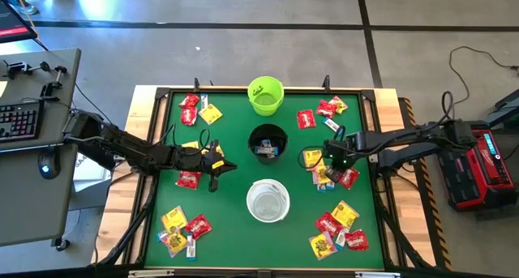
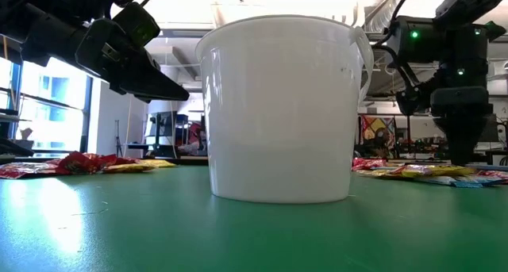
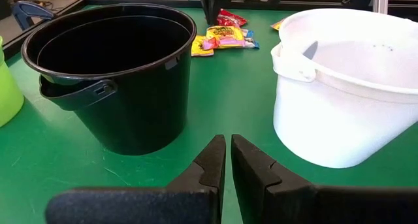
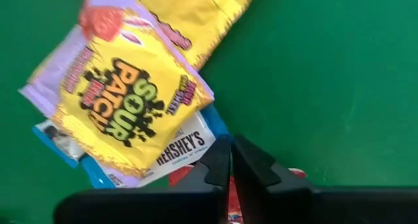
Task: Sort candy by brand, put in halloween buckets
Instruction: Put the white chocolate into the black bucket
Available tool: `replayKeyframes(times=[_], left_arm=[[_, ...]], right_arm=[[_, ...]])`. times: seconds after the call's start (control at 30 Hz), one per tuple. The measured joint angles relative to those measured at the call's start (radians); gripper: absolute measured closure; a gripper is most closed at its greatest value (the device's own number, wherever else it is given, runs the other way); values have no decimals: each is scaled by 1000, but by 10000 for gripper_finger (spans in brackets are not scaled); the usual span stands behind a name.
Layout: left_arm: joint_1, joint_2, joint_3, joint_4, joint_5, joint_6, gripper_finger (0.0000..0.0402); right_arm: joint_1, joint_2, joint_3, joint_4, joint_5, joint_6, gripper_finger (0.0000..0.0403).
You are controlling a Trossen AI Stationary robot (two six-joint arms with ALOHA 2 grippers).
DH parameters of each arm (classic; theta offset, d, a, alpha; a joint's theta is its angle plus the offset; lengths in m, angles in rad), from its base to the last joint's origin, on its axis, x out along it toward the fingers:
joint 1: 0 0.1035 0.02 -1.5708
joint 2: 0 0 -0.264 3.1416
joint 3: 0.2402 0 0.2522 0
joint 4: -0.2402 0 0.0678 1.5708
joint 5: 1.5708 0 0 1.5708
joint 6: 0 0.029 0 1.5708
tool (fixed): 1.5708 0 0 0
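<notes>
Early stage: few packets inside black bucket (image 1: 268,143); candy (image 1: 336,233) mostly scattered on tabletop (image 1: 227,189) around it. Right tool (image 1: 327,172) closed down at pile right of it, grip unconfirmed. Left tool (image 1: 228,166) closed, empty, left.

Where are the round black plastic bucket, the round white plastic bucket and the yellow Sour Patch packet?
Round black plastic bucket (image 3: 140,100): left wrist view, outer side wall.
Round white plastic bucket (image 2: 282,113): low view, front wall.
Yellow Sour Patch packet (image 4: 124,103): right wrist view, printed face.
</notes>
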Motion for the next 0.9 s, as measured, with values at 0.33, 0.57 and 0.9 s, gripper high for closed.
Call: replayKeyframes(times=[0.33,0.57,0.9], left_arm=[[0,0,0,0,0,0,385],[0,0,0,0,0,-1,385],[0,0,0,0,0,-1,385]], right_arm=[[36,0,102,-84,99,-24,403],[107,0,199,-144,217,-3,403],[190,-1,272,-169,284,21,403]])
